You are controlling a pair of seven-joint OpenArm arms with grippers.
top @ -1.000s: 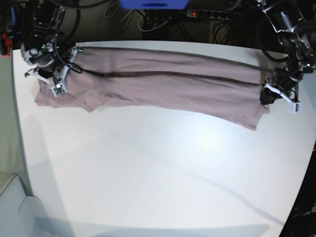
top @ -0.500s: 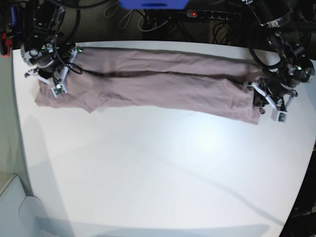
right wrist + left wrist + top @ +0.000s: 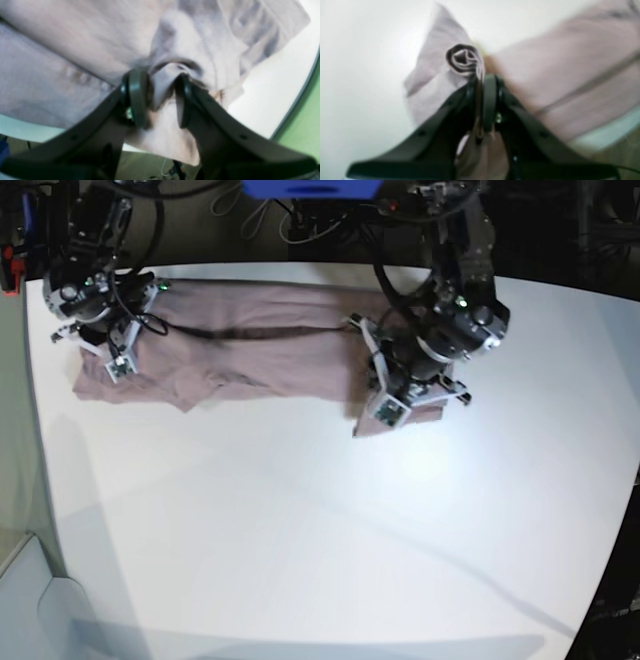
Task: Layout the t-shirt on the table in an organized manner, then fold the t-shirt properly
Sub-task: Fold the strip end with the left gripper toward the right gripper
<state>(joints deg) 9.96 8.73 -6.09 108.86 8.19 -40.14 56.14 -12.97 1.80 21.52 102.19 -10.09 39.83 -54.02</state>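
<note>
White desk [image 3: 300, 530] surface carries the t-shirt [image 3: 260, 345] along its far edge, long axis running left to right. Left hand [image 3: 395, 395] is clenched on a rolled bunch of the t-shirt near the desk's middle. Right hand [image 3: 115, 350] grasps a fold of fabric at the opposite end.

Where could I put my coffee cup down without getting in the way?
The near half of the table, below the t-shirt, lies bare, as does its right side. The far strip is crowded: the shirt, the left pincer and the right pincer.
</note>
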